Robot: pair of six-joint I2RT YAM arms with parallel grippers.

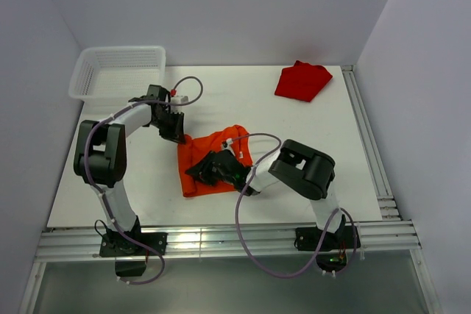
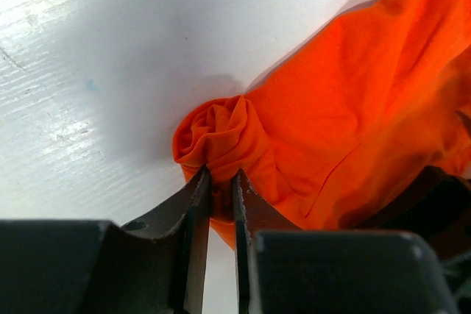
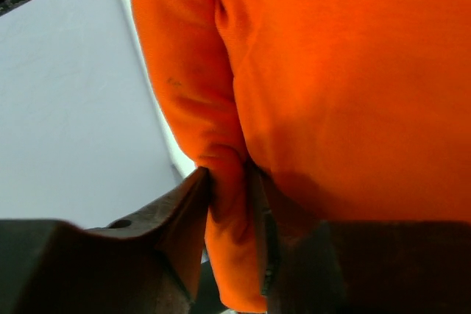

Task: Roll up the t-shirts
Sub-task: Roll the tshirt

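The right gripper (image 3: 229, 178) sits closest to the arm bases, low over the near half of the orange t-shirt (image 3: 353, 93). Its 2 fingers (image 3: 184, 211) are clamped on a thick fold of the orange cloth, which fills the gap between them. This t-shirt lies spread out, its left edge rolled up, in the middle of the white table (image 1: 147, 174).

Just beyond, at the shirt's far left corner, the left gripper (image 2: 221, 178) pinches a small, tight roll of orange fabric. Its jaws are almost together, with the cloth squeezed between them and the roll bulging past the tips onto the table.

Farther back, a white mesh basket (image 1: 87, 79) stands at the far left corner. Both t-shirts lie outside it. The red t-shirt (image 1: 302, 82) rests bunched on the table at the far right, well apart from both grippers.
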